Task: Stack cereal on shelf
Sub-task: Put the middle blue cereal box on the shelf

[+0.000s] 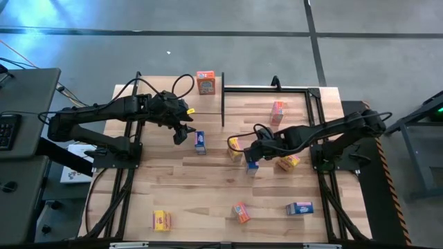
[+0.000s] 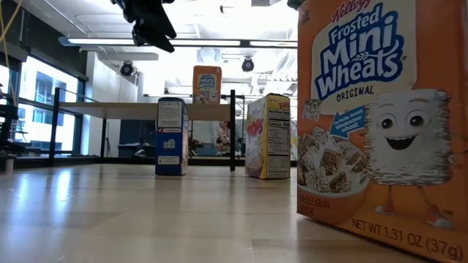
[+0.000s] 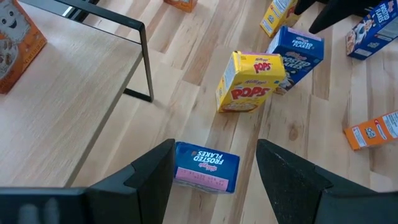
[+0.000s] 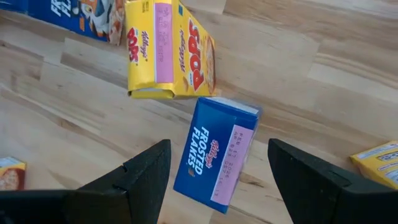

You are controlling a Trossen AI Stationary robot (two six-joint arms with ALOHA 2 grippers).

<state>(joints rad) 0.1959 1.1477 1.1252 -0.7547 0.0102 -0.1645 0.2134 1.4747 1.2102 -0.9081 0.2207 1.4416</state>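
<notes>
From above, an orange box (image 1: 205, 81) stands on the shelf (image 1: 173, 97) at the tabletop's (image 1: 208, 200) far edge. The left gripper (image 3: 214, 171) hangs open over a blue box (image 3: 206, 166). The right gripper (image 4: 217, 171) hangs open over another blue box (image 4: 216, 154), beside a yellow box (image 4: 171, 51).

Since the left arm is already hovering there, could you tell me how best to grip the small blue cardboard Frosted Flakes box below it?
Come straight down on the blue Frosted Flakes box, which stands upright between the open left gripper. Pinch its two broad faces near the top: they are flat and parallel, and the narrow depth fits the opening.
</notes>
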